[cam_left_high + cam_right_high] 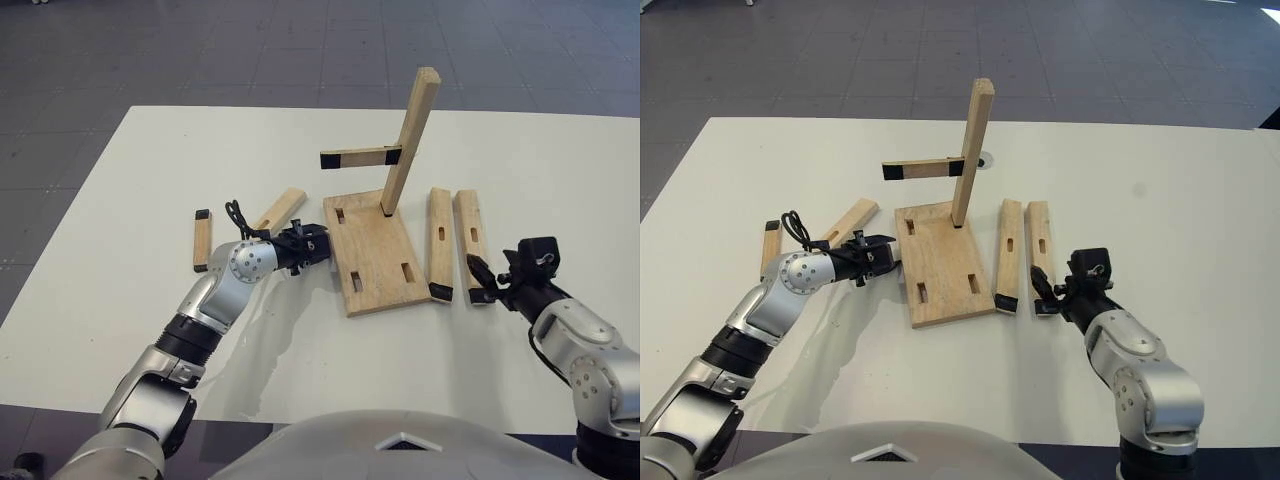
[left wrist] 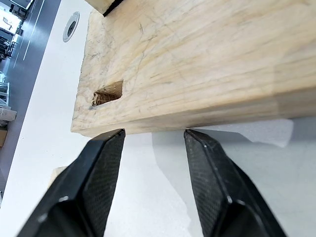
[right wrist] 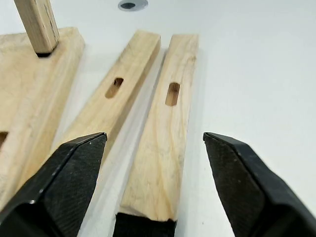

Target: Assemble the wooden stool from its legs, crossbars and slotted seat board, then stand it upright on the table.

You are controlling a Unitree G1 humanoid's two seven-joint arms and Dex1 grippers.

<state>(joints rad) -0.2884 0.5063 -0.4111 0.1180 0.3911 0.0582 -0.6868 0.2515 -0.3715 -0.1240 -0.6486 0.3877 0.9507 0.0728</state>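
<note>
The slotted seat board (image 1: 375, 255) lies flat on the white table (image 1: 110, 300). One leg (image 1: 410, 135) stands upright in its far slot, with a black-tipped crossbar (image 1: 358, 157) sticking out sideways toward my left. My left gripper (image 2: 153, 138) is open at the board's left edge (image 2: 197, 59), its fingers (image 2: 106, 163) just short of the wood. Two slotted legs (image 1: 440, 243) (image 1: 468, 238) lie side by side right of the board. My right gripper (image 3: 154, 138) is open, straddling the near black-capped end of the outer leg (image 3: 163, 138) without touching it.
Two loose pieces lie left of the board: one black-tipped (image 1: 202, 240), one angled (image 1: 282, 208). A round grommet hole (image 3: 131, 5) sits in the table beyond the legs. Bare table surrounds the parts on the near, left and right sides.
</note>
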